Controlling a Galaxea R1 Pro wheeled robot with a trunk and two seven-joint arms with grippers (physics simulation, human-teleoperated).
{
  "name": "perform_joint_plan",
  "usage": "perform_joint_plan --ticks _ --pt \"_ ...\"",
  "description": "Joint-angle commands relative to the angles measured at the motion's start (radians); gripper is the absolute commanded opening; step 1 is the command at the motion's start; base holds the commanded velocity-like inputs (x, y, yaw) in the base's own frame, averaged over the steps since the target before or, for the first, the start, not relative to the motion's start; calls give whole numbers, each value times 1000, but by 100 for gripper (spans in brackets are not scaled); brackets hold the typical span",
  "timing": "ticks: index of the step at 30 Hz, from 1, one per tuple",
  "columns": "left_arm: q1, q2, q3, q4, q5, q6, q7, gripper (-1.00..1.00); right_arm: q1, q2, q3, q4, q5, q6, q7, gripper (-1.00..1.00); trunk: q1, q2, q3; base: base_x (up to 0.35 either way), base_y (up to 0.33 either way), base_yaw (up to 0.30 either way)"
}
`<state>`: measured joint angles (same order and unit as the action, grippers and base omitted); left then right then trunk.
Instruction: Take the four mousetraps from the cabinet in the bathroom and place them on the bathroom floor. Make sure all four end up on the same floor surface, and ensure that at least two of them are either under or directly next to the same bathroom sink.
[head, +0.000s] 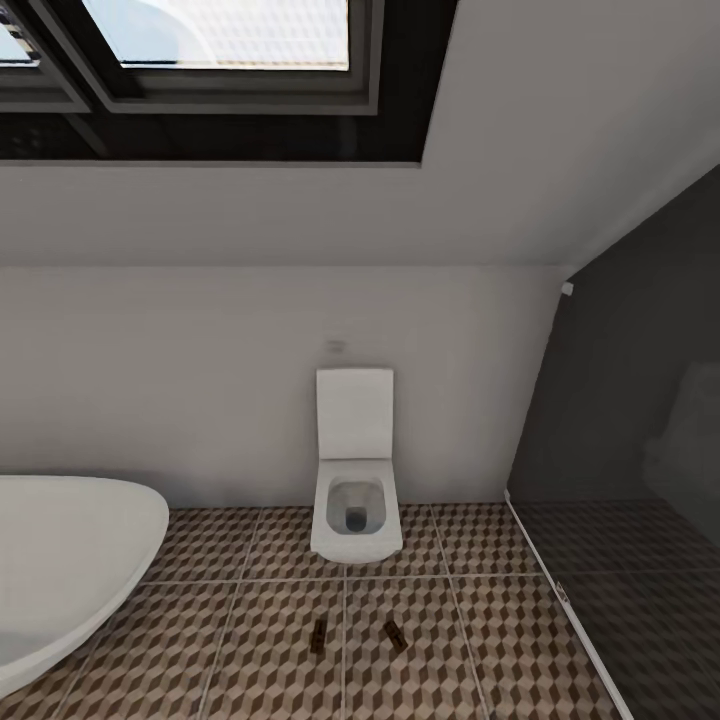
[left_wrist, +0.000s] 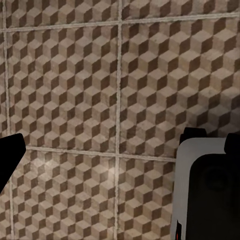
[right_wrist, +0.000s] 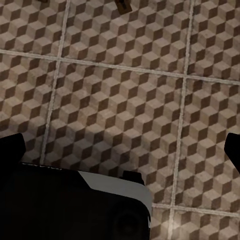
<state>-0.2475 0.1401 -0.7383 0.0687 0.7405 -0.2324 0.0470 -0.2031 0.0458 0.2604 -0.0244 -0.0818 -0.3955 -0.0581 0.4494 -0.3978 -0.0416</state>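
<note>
Two mousetraps lie flat on the bathroom floor (head: 250, 650) in front of the toilet, one (head: 318, 636) left of the grout line and one (head: 395, 636) right of it, both small brown boards. A mousetrap (right_wrist: 122, 5) also shows at the edge of the right wrist view. My left gripper (left_wrist: 120, 150) hangs open over bare cube-pattern tiles with nothing between its fingers. My right gripper (right_wrist: 120, 150) is open over the tiles too, and holds nothing. The cabinet is out of view.
A white toilet (head: 355, 500) stands against the back wall. A large white rounded tub (head: 60, 570) fills the left. A dark glass shower screen (head: 620, 480) closes off the right. Part of my own white and black body (left_wrist: 207, 195) intrudes into both wrist views.
</note>
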Motion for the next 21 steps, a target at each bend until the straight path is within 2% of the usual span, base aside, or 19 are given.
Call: perform_joint_plan --ticks 1,21 --pt "-1 -1 -6 2 0 -4 2 100 -1 0 9 1 -8 -3 -3 100 1 -2 -2 0 0 0" --pt "-1 -2 -12 2 -6 -2 -1 100 -1 -3 10 1 -9 -5 -3 100 1 -2 -2 0 0 0"
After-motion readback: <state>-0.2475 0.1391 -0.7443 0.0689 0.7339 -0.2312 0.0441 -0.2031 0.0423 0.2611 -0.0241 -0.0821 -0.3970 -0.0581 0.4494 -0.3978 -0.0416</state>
